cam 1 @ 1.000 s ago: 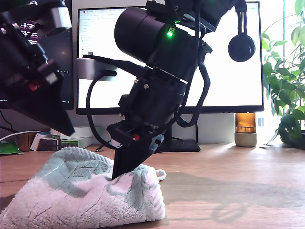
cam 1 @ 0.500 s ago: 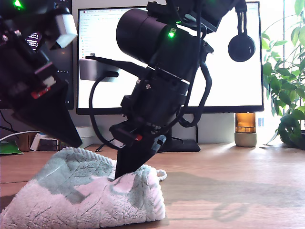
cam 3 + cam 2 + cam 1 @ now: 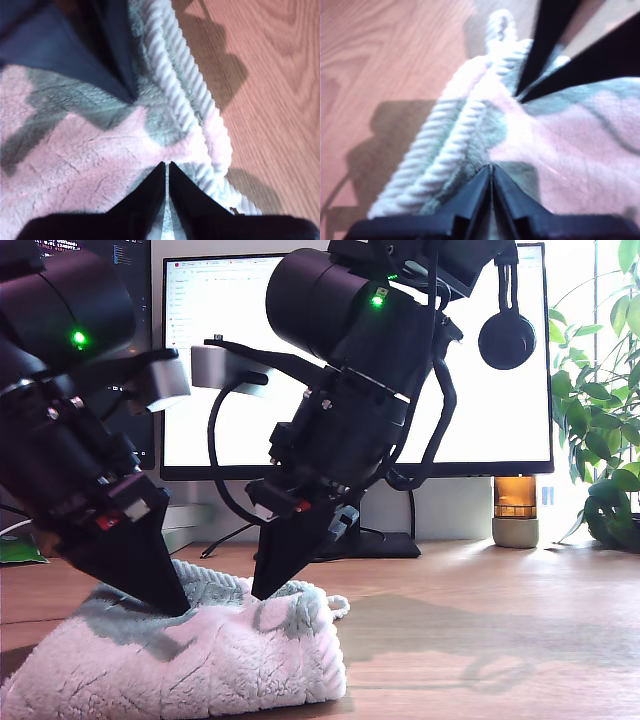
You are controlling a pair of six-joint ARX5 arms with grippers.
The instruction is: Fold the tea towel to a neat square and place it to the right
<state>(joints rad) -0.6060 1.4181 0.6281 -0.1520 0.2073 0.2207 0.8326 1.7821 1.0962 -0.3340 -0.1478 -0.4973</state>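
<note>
Tea towel (image 3: 230, 660): lies bunched in a thick soft heap on the bench (image 3: 480, 640), at the exterior view's lower left, before the monitor (image 3: 480, 390).
Corded hem (image 3: 445, 145): doubled, running along the heap's edge beside bare wood; a small loop (image 3: 338, 606) sticks out at the heap's end towards the exterior view's right.
First gripper (image 3: 178, 608): tips pressed together with only a hairline gap, set down into the pile on the heap's top, on the exterior view's left.
Second gripper (image 3: 262, 592): jaws likewise narrowed to a slit, tip on the towel close to the hem and loop.
Grip: whether either pinches cloth cannot be told.
Spacing: the two tips stand near each other, apart.
</note>
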